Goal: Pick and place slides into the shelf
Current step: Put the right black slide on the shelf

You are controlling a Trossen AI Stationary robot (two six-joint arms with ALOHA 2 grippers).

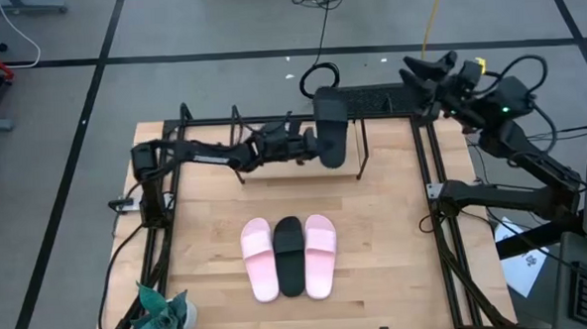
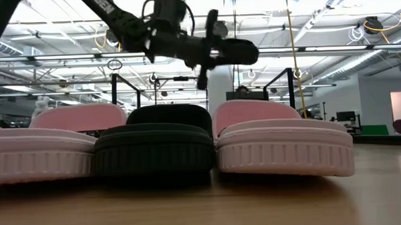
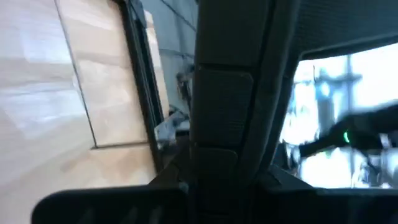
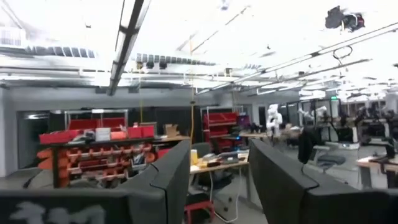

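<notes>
Grasping one black slide (image 1: 331, 129) above the shelf (image 1: 385, 101), left gripper (image 1: 310, 142); three slides (two pink) remain; right gripper (image 1: 420, 72) released.

No legible text, label, brand, number or sign is found in any view. White lettering runs along the upper link of the dark arm (image 2: 106, 7) in the low view, but it is cut off by the picture's edge and cannot be read. Pale marks show on the dark body (image 4: 37, 211) at the near edge of the right wrist view; they are blurred and cannot be made out. A white sheet of paper (image 1: 524, 266) lies beside the surface in the high view; any print on it is too small to read. The slides and the shelf show no readable marking.
</notes>
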